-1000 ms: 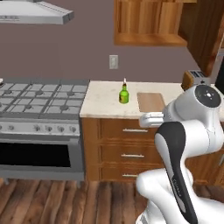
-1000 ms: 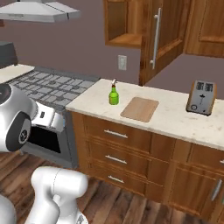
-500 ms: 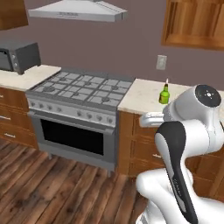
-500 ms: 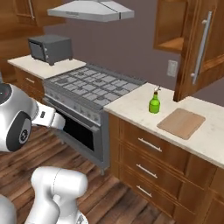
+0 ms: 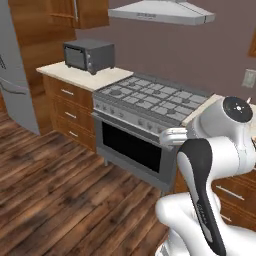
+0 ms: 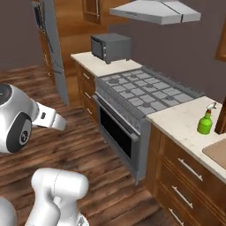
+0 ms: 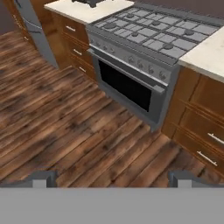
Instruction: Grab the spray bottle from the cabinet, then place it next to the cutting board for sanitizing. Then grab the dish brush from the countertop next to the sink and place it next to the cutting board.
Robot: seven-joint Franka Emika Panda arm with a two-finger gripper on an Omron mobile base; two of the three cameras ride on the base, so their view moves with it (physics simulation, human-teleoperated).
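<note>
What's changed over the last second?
The base has turned left: the views swung from the counter to the stove and microwave, so nothing on the counter itself moved. The spray bottle stays on the countertop beside the cutting board. The gripper stays open and empty.

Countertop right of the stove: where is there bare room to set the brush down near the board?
The countertop is bare between the stove edge and the spray bottle, and along its front edge before the cutting board. It is tighter where bottle and board sit close, by the brown panel at the frame's right edge.
</note>
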